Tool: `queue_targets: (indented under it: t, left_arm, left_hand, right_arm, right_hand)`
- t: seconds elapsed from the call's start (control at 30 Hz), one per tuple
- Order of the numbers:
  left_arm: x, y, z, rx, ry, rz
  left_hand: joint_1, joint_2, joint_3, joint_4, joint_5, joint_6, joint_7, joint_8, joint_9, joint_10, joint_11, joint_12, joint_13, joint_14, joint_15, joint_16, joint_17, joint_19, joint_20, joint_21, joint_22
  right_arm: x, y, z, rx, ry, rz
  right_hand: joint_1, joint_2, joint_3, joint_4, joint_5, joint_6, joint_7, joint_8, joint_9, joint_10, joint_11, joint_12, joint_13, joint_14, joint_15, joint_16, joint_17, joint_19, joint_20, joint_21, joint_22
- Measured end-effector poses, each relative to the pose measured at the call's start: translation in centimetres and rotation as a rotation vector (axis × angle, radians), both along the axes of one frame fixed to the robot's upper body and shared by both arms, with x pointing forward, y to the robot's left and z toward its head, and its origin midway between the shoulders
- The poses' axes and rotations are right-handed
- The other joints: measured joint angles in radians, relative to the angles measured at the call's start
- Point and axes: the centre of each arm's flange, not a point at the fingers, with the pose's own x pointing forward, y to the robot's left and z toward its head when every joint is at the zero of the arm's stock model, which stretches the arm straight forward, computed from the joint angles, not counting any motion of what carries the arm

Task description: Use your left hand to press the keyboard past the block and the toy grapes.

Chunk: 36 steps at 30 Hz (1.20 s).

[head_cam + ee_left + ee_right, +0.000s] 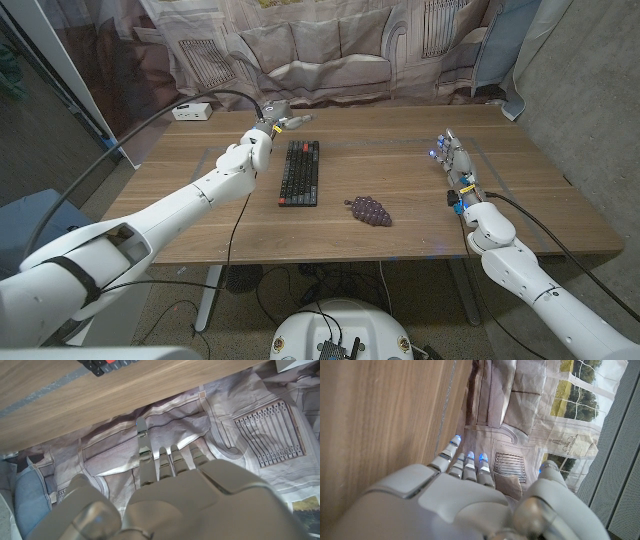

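Keyboard (pixel 299 172) lies mid-table, left of centre, running toward the far edge; grapes (pixel 369 211) sit just right of its near end. No block visible. Left hand (pixel 277 121) hovers off the keyboard's far-left corner, fingers extended, holding nothing; contact looks absent, though the angle is poor. Right hand (pixel 454 165) waits near the right edge, fingers apart, empty. Press not yet done.

keyboard (pixel 299 172) lies mid-table (pixel 400 130), toy grapes (pixel 368 211) just right toward the front edge, a small box (pixel 194 111) at the back-left corner.
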Motion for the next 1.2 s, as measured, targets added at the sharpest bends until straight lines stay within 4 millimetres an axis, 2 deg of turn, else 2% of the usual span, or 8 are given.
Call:
queue_targets:
  t: [1.2]
  left_arm:
    - [3.2, -2.0, -1.4, 0.066, 0.123, 0.001]
  left_hand:
    - [0.000, 0.000, -0.008, 0.000, 0.008, -0.005, 0.005, -0.018, 0.000, -0.009, -0.002, 0.000, 0.000, -0.013, 0.003, 0.000, 0.000, -0.008, 0.001, -0.003, 0.000]
  right_arm:
    - [-0.9, 0.3, 0.4, -0.016, -0.013, -0.001]
  right_hand:
    - [-0.004, 0.004, -0.004, -0.004, 0.000, 0.011, 0.000, 0.000, 0.000, 0.011, 0.000, 0.000, 0.000, 0.009, -0.002, 0.000, -0.005, 0.005, 0.006, -0.009, 0.000]
